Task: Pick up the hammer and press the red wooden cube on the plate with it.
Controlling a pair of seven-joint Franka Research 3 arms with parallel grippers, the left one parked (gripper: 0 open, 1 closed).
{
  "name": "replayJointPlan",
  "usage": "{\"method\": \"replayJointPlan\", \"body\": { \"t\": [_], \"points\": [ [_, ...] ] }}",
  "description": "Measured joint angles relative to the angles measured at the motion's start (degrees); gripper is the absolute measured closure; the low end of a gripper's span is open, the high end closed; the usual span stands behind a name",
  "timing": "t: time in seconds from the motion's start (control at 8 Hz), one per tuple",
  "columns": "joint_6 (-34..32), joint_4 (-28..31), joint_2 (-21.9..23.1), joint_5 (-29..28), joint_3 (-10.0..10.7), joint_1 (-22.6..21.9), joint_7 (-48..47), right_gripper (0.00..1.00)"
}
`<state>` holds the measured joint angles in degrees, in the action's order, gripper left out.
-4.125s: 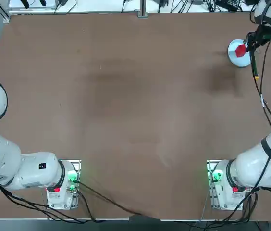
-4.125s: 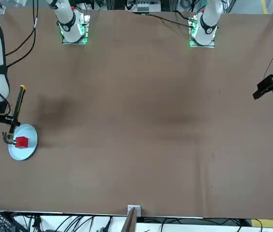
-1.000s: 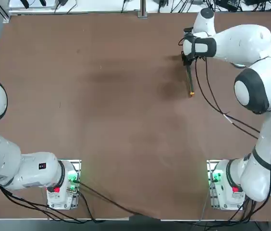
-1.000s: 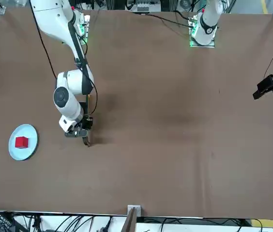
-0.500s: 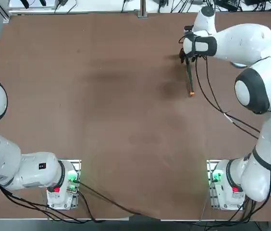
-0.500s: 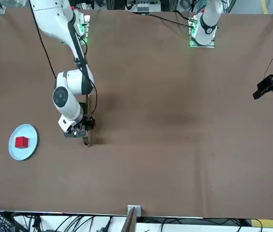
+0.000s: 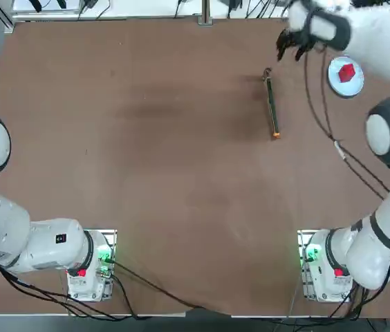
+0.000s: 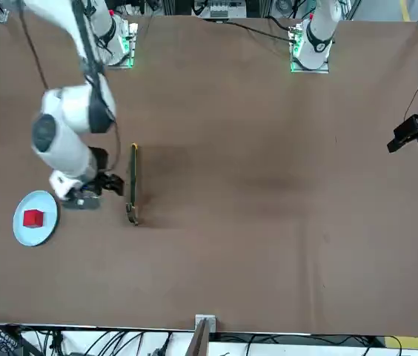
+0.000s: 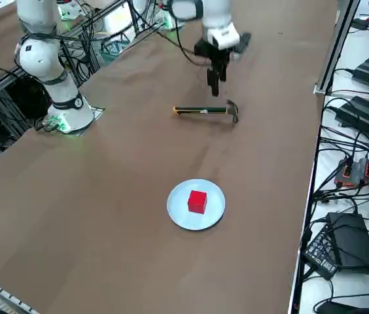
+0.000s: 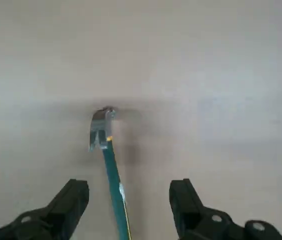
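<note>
The hammer lies flat on the brown table, head toward the far edge and orange tip toward the arm bases. It also shows in the front view and the right side view. My right gripper hangs open above the table, a little past the hammer's head and apart from it. In the wrist view the fingers stand wide on either side of the green handle, with nothing between them. The red wooden cube sits on the light blue plate, to the right of the hammer.
The table's right edge runs close past the plate. Cables and black boxes lie on the bench beyond that edge. The parked left arm stays at the near left.
My right gripper has opened and let go of the hammer, then risen and shifted toward the far right. The hammer stays lying on the table.
</note>
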<state>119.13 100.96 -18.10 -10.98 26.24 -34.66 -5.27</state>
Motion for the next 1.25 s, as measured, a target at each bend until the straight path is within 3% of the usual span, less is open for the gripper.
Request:
{"method": "replayJointPlan", "body": {
  "t": [0.25, 0.5, 0.75, 0.88, 1.0, 1.25],
  "points": [
    [-10.18, -5.76, 3.55, 1.77, 3.05, 0.0, 4.68, 0.0],
    [-16.09, -9.26, 6.13, 3.54, 4.89, 0.04, 7.53, 0.0],
    [-20.98, -11.86, 9.76, 6.21, 5.52, 0.4, 7.77, 0.0],
    [-23.55, -12.85, 11.31, 6.74, 4.68, 2.3, 7.78, 0.0],
    [-25.22, -13.09, 12.71, 7.51, 1.07, 6.69, 8.08, 0.0],
    [-26.71, -12.17, 14.76, 9.92, -11.46, 18.56, 8.13, 0.0]
  ]
}}
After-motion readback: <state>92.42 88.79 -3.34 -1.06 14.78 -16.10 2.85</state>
